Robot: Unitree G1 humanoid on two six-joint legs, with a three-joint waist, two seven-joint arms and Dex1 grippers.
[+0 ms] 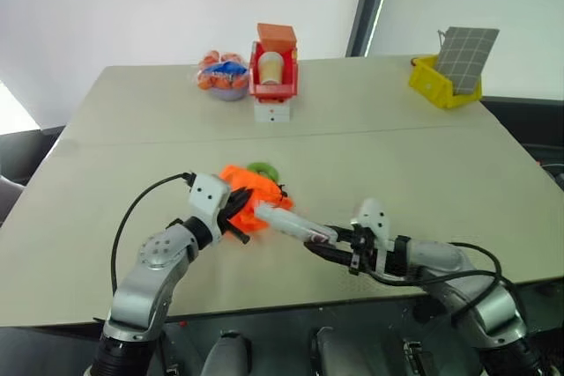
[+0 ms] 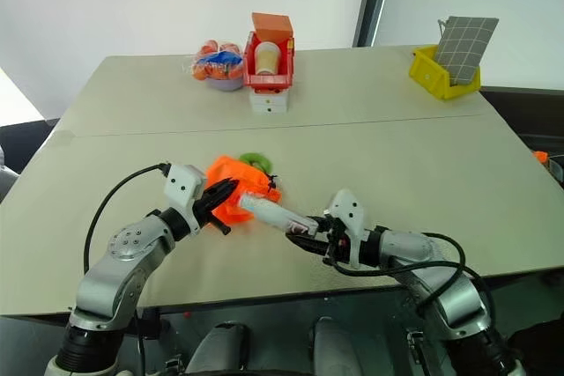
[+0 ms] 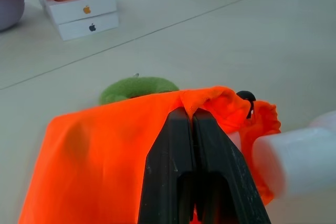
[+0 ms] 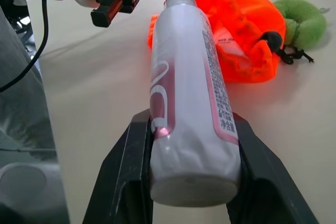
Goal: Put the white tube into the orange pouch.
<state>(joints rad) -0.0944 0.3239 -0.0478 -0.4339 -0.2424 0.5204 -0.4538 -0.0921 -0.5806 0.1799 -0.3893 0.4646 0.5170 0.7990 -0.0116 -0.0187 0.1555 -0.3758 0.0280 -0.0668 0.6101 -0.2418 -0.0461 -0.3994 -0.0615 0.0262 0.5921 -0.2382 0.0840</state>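
Note:
The orange pouch lies crumpled on the table's near middle. My left gripper is shut on the pouch's upper fabric edge by its mouth, seen close in the left wrist view. My right gripper is shut on the bottom end of the white tube, which has reddish marking and small print. The tube lies nearly level, its capped end at the pouch's opening and close to the left fingers. I cannot tell whether the cap is inside the pouch. A black cord stopper sits on the pouch's gathered edge.
A green fuzzy ring lies right behind the pouch. At the back stand a bowl of bagged orange fruit, a red box holding a paper cup on white boxes, and a yellow bin at the right.

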